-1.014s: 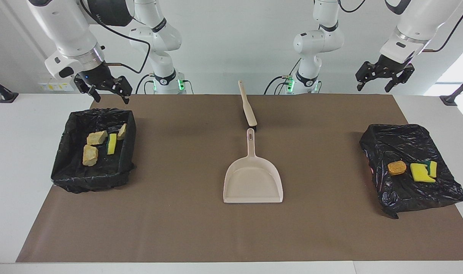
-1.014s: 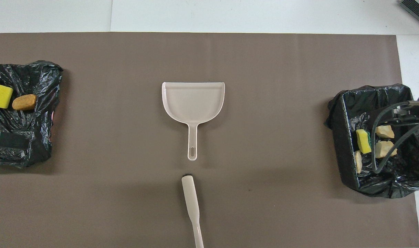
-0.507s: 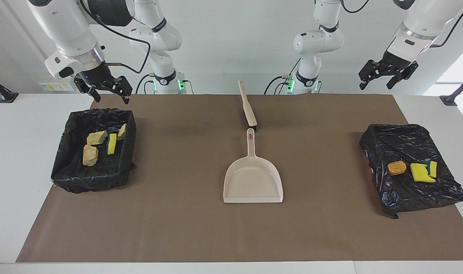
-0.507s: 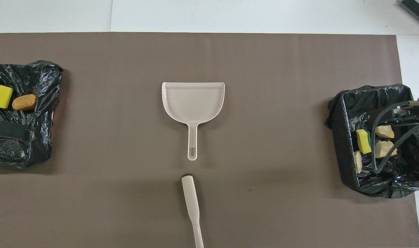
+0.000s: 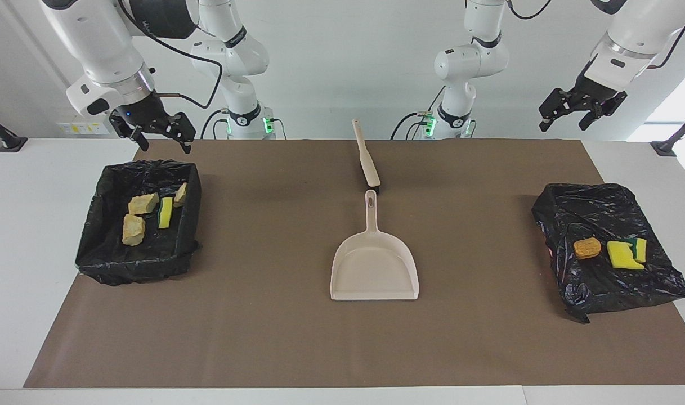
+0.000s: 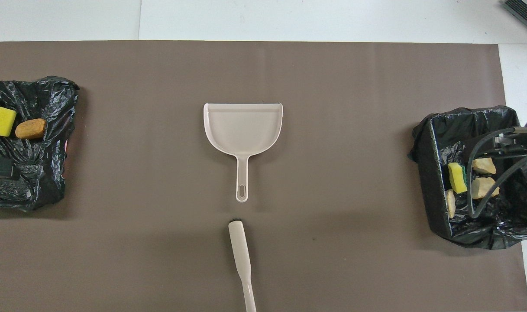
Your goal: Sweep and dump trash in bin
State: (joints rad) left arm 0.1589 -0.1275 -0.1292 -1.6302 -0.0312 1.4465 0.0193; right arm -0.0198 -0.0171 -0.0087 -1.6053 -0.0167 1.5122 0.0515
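Note:
The trash lies in two black-bagged bins. The bin [image 5: 94, 247] at the right arm's end holds three tan pieces [image 5: 133, 229] and a green-topped sponge [image 5: 165, 212]. The bin [image 5: 578, 214] at the left arm's end holds a brown nugget [image 5: 587, 248] and yellow sponge chunks [image 5: 623, 255]. My right gripper [image 5: 166, 147] hangs open and empty over the first bin's robot-side rim. High over the second bin, my left gripper [image 5: 564, 125] is open and empty too.
An empty beige dustpan [image 5: 374, 264] lies mid-table on the brown mat [image 5: 263, 337], handle toward the robots. The beige brush [image 5: 367, 160] lies just nearer the robots, in line with that handle.
The left gripper has risen and moved outward over its bin. The right arm, bins, dustpan and brush have not moved.

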